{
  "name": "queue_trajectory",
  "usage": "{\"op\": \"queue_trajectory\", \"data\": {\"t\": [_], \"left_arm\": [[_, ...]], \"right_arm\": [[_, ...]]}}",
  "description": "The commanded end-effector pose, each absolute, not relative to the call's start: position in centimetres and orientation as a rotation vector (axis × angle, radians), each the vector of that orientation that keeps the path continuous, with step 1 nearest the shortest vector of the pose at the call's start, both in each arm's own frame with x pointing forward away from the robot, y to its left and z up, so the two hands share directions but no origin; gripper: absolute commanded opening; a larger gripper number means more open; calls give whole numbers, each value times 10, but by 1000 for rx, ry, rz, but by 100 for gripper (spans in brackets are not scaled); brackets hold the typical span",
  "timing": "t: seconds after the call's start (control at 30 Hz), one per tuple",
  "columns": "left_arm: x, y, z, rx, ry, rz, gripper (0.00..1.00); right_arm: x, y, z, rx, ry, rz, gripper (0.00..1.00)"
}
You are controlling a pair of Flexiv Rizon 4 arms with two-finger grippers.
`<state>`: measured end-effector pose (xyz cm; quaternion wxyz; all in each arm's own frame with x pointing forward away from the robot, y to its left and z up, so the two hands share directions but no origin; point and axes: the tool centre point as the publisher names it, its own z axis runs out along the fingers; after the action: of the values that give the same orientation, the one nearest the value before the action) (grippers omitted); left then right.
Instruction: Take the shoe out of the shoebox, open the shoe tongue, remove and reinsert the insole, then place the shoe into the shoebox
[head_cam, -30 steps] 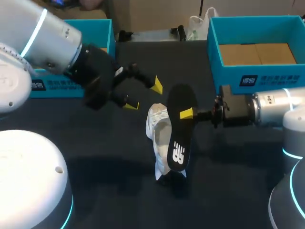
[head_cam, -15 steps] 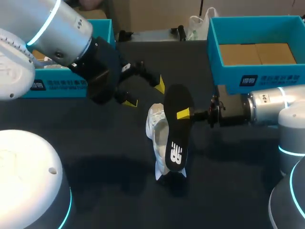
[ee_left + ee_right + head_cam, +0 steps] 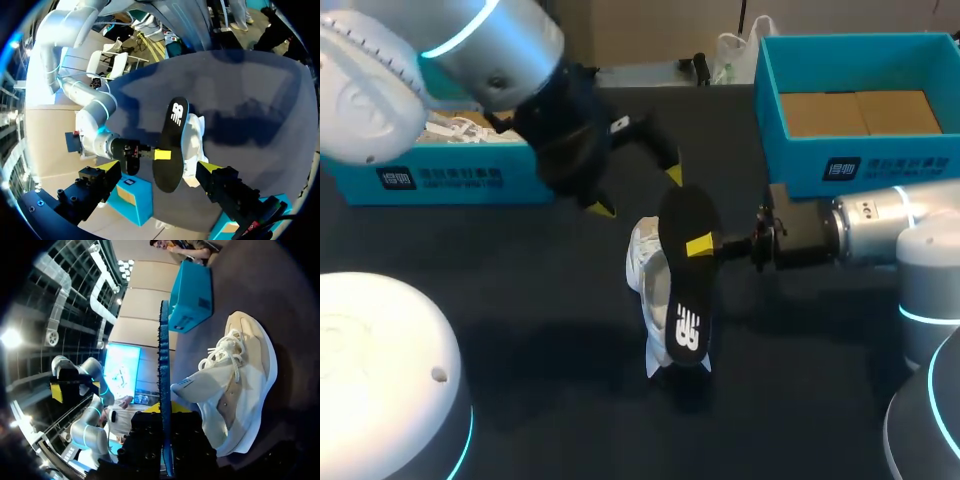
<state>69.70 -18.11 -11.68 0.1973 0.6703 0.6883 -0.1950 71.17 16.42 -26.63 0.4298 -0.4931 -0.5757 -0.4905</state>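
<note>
The white shoe (image 3: 648, 290) stands on its sole on the dark table, mid-front. A black insole (image 3: 682, 278) with a white logo hangs above it, nearly level, and my right gripper (image 3: 701, 245) is shut on its edge from the right. My left gripper (image 3: 638, 192) hovers open just behind and left of the insole, touching nothing. From the left wrist view the insole (image 3: 171, 142) and shoe (image 3: 193, 145) lie ahead of the open left gripper (image 3: 159, 167). In the right wrist view the insole (image 3: 164, 365) shows edge-on in my right gripper (image 3: 165, 415), with the shoe (image 3: 235, 385) beside it.
A blue shoebox (image 3: 455, 172) with white contents stands at the back left under my left arm. A second blue shoebox (image 3: 860, 160) with a cardboard floor stands at the back right. A white bag (image 3: 732, 50) lies at the far edge.
My left arm has swung right and toward the far side, its open gripper now closer to the insole's far end. The right gripper has shifted the insole slightly left.
</note>
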Motion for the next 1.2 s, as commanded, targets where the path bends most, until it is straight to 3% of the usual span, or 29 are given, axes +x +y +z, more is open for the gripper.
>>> {"op": "queue_trajectory", "data": {"t": [0.03,1.2], "left_arm": [[703,-198,-114,2031,2071,-390,100],[705,-195,-131,1975,2357,-213,100]], "right_arm": [[712,161,-264,-1230,-1444,-1204,0],[712,170,-226,-1204,-1409,-1082,0]]}}
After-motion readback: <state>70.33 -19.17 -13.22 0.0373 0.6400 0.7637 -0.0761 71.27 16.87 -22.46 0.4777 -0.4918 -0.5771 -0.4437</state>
